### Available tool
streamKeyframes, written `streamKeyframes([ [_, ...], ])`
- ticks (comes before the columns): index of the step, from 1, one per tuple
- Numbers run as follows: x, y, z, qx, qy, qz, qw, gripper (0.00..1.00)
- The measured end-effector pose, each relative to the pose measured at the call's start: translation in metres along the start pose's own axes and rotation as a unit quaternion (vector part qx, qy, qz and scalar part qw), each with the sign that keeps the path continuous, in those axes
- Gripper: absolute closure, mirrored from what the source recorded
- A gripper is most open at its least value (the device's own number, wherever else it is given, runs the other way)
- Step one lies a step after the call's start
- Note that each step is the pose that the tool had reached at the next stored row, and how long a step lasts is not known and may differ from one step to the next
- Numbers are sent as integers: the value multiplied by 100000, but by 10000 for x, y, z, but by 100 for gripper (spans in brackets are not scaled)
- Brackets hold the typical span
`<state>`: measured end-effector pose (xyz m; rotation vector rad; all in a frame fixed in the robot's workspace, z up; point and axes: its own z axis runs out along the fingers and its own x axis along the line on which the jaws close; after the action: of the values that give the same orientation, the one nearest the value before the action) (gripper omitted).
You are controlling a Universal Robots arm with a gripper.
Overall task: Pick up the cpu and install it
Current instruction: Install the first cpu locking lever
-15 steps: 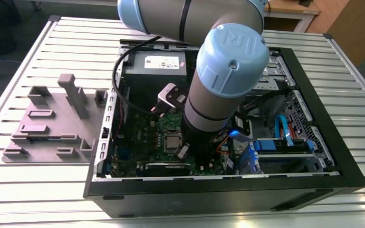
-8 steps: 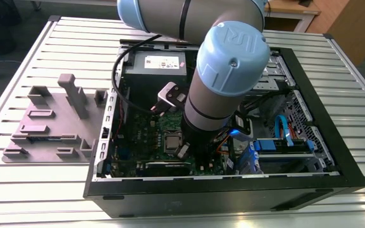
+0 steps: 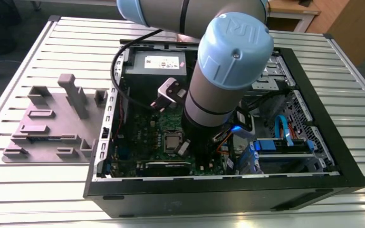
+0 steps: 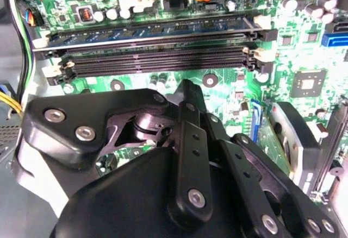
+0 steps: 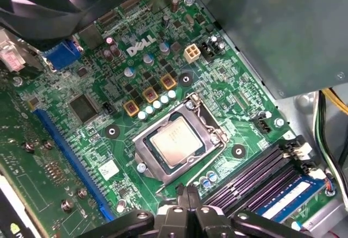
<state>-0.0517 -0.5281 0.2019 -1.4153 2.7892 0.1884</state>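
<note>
Black-linked pincer [image 5: 187,194] hangs just over the green motherboard [image 5: 109,135], fingertips pressed together, clenched on nothing. Just beyond its tips the small square silvery cpu [image 5: 175,140] lies flat in the hinged metal socket frame [image 5: 179,143]. Black memory slots [image 4: 157,58] run beside it. Open black computer case [image 3: 334,156] sits on the slatted metal bench [image 3: 36,185].
</note>
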Motion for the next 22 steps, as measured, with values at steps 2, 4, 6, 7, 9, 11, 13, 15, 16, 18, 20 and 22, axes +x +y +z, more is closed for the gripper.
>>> streamKeyframes([
  [2,-13,10,2,0,6,4,100000,89],
  [4,-34,25,8,-1,6,1,100000,89],
  [6,-55,44,14,-3,1,1,100000,89],
  [7,-60,54,18,-7,-8,0,100000,89],
  [9,-56,77,22,-2,-16,-5,100000,89],
  [11,-47,104,23,13,16,-6,100000,89],
  [13,-36,130,26,29,25,1,100000,89],
  [15,-32,139,26,32,34,-1,100000,89],
  [16,-33,140,20,38,56,-3,100000,89],
  [18,-37,145,-9,71,77,4,100000,89],
  [20,-40,150,-46,99,109,6,100000,89],
  [22,-43,154,-78,115,149,8,100000,89],
])
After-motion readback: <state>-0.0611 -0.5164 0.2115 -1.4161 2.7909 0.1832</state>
